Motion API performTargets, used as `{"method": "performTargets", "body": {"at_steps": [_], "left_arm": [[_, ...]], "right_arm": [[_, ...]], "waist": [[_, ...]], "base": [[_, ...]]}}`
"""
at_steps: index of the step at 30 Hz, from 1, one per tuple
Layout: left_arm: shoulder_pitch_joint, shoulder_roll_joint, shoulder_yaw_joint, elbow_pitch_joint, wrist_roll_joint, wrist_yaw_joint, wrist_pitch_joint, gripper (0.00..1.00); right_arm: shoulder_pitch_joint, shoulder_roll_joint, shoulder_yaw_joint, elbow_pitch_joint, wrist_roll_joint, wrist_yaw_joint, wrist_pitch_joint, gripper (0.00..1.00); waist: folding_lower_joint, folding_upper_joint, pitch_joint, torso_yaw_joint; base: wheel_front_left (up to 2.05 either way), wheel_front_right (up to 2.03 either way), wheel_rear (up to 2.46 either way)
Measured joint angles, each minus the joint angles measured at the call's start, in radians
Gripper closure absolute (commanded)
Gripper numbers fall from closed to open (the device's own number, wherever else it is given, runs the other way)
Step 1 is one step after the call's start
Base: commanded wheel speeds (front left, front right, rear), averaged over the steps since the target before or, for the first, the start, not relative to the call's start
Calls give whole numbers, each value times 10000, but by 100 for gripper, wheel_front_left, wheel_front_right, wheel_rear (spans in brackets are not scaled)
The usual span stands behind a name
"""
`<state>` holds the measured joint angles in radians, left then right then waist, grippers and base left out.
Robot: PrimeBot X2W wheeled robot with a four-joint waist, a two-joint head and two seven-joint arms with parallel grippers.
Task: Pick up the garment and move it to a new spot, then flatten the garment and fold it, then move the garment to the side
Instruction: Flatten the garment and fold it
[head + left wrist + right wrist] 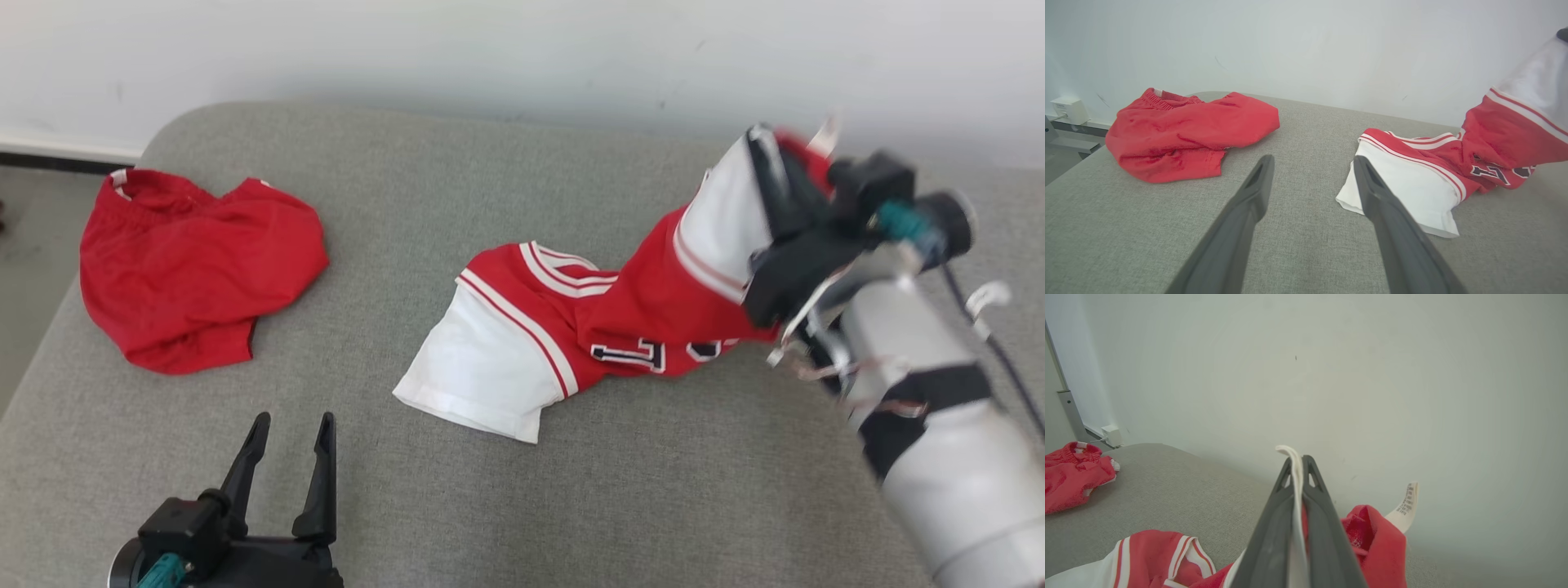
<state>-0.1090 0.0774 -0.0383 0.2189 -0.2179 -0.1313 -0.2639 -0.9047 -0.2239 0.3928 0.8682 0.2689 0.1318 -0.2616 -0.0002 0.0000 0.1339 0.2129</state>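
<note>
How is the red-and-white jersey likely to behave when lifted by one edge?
Probably floppy: the jersey sags from the shut right gripper to the grey cushion. Likely light, since a thin pinch holds it. Its trailing white end may drag.

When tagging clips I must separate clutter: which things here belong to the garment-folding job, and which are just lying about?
In the job:
- red-and-white jersey, one end raised
- right pincer, shut on the jersey's white edge
- left pincer, open, holding nothing
- grey cushioned surface under the jersey

Lying about:
- crumpled red garment, apart at the left
- small white box by the wall
</note>
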Motion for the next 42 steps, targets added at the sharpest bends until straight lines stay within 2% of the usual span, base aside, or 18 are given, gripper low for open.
{"method": "performTargets", "body": {"at_steps": [9, 13, 19, 20, 21, 25, 34, 38, 42], "left_arm": [[373, -88, 201, -127, 56, 0, 0, 0], [374, -123, 215, -159, 54, 0, 0, 0], [330, -155, 198, -134, 50, 0, 0, 0], [329, -155, 198, -127, 50, 0, 0, 0], [329, -159, 219, -127, 50, 0, 0, 0], [337, -161, 276, -119, 50, 0, 0, 0], [385, -167, 357, -174, 125, 0, 0, 0], [426, -157, 405, -217, 249, 0, 0, 0], [429, -136, 428, -253, 349, 0, 0, 0]], "right_arm": [[3517, 744, 1012, -2656, -58, 0, -23, 100], [4728, 1120, 1628, -3122, -84, 0, -23, 100], [5764, 1532, 2483, -3053, -105, 0, -23, 98], [5841, 1572, 2556, -3047, -105, 0, -21, 31], [5858, 1597, 2575, -3068, -107, 0, -23, 0], [5860, 1645, 2163, -3666, -121, 0, -25, 0], [6504, 1459, 278, -5501, -426, 0, -23, 0], [7165, 1406, -476, -5868, -583, 0, -25, 0], [7528, 1388, -646, -5898, -675, 0, -25, 0]], "waist": [[-1, -1, -397, -102], [0, -1, -294, -89], [1, 0, -181, -69], [0, -1, -178, -78], [1, -1, -176, -94], [1, -1, -192, -235], [1, 0, -387, -620], [1, -1, -486, -759], [1, 0, -541, -821]], "base": [[0, 0, 0], [0, 0, 0], [0, 0, 0], [0, 0, 0], [0, 0, 0], [0, 0, 0], [0, 0, 0], [0, 0, 0], [0, 0, 0]]}}
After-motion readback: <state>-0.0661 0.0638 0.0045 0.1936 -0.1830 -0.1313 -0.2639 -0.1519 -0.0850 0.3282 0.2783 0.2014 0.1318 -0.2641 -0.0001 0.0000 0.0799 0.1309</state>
